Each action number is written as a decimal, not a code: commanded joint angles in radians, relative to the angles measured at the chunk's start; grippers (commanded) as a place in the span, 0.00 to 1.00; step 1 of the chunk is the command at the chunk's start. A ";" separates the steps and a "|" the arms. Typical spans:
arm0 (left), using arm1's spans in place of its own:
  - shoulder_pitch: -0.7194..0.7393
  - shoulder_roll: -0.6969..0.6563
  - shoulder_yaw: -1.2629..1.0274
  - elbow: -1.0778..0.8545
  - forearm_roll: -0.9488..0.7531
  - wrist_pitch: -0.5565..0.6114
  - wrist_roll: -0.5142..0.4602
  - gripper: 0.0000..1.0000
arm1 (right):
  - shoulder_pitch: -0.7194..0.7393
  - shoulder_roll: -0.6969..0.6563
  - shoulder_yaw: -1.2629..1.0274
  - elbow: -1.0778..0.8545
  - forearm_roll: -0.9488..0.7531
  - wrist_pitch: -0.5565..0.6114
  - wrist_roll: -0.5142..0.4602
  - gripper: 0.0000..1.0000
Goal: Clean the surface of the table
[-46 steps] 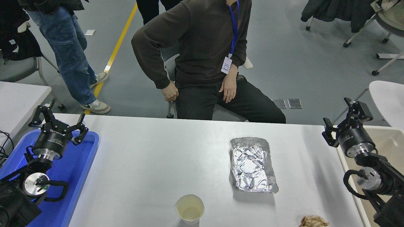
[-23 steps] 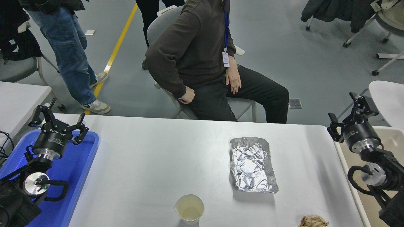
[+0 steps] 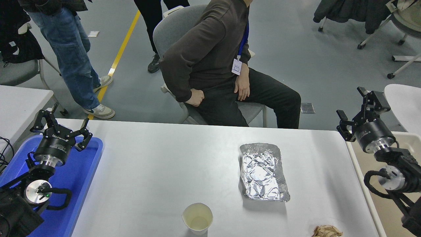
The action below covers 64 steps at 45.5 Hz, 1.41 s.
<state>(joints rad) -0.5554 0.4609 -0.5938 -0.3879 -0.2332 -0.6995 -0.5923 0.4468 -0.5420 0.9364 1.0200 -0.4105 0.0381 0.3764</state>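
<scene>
The white table surface [image 3: 164, 164] spans the view. On it lie a crumpled foil tray [image 3: 264, 170] right of centre, a paper cup [image 3: 197, 218] at the front edge and a crumpled brownish paper scrap [image 3: 326, 231] at the front right. My right gripper [image 3: 359, 111] is open and empty, raised beyond the table's right edge above the beige bin [image 3: 404, 144]. My left gripper [image 3: 61, 124] is open and empty, parked over the blue tray [image 3: 80, 184] at the lower left.
A person in a dark sweater [image 3: 210, 62] sits on a chair at the far side. Another person in jeans [image 3: 70, 56] stands at the top left. A second white table [image 3: 19, 102] stands at the left.
My right gripper has lifted up and back. The seated person has leaned forward on the chair. The left arm has not moved.
</scene>
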 commanded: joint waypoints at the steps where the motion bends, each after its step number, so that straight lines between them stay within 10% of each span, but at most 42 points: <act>1: 0.000 0.001 -0.001 0.000 0.000 0.002 0.000 1.00 | -0.003 -0.073 -0.100 0.156 -0.017 -0.011 -0.002 0.99; 35: 0.000 0.001 0.000 0.000 0.000 0.000 -0.001 1.00 | 0.076 -0.173 -0.333 0.542 -0.508 -0.008 -0.132 0.99; 64: 0.000 -0.001 -0.001 0.000 0.000 0.000 0.000 1.00 | 0.691 -0.113 -1.041 0.612 -0.706 0.042 -0.214 0.99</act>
<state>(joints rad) -0.5553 0.4603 -0.5950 -0.3880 -0.2330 -0.6994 -0.5923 0.8944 -0.7092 0.1397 1.6221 -1.0791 0.0708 0.2083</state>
